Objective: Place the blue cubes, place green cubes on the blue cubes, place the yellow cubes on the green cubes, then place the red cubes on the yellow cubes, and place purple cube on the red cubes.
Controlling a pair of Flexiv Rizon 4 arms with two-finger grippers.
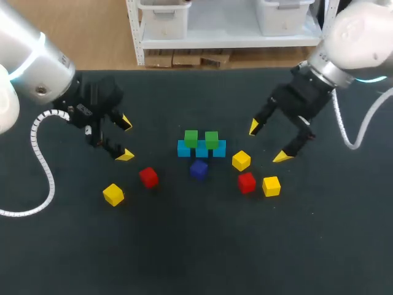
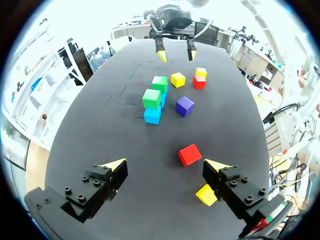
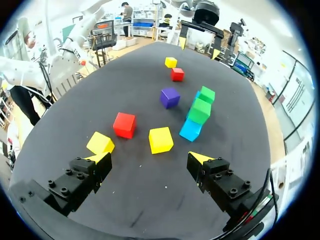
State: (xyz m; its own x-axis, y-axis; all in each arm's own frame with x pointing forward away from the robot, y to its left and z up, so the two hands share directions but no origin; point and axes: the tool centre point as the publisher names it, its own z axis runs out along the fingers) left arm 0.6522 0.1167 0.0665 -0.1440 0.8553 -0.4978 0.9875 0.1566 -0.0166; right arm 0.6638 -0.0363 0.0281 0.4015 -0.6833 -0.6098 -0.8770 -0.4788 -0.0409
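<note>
Our silver-white cylindrical left arm (image 1: pixel 43 74), upper left of the frame, and right arm (image 1: pixel 359 31), upper right, bear cyan rings. The black, screw-studded left end effector (image 1: pixel 125 138) and right end effector (image 1: pixel 268 142) have yellow wedge tips. A white coiled cable (image 1: pixel 38 153) hangs off the left wrist.

The table (image 1: pixel 196 246) has a dark, matte top. A row of blue cubes (image 1: pixel 183 149) sits near its middle, the cubes side by side with small gaps between them. The purple cube (image 1: pixel 198 169) rests just beside that row on the robot's side, with a small gap.

3 yellow cubes and 2 red cubes lie singly on the table:
- The middle yellow cube (image 1: pixel 241 160) is right of the purple cube.
- The right red cube (image 1: pixel 247 182) is near it, closer to the robot.
- The right yellow cube (image 1: pixel 271 185) is just beside that red one, apart from it.
- The left red cube (image 1: pixel 148 177) is left of the purple cube.
- The left yellow cube (image 1: pixel 113 194) lies farther left, well apart from the row.
</note>
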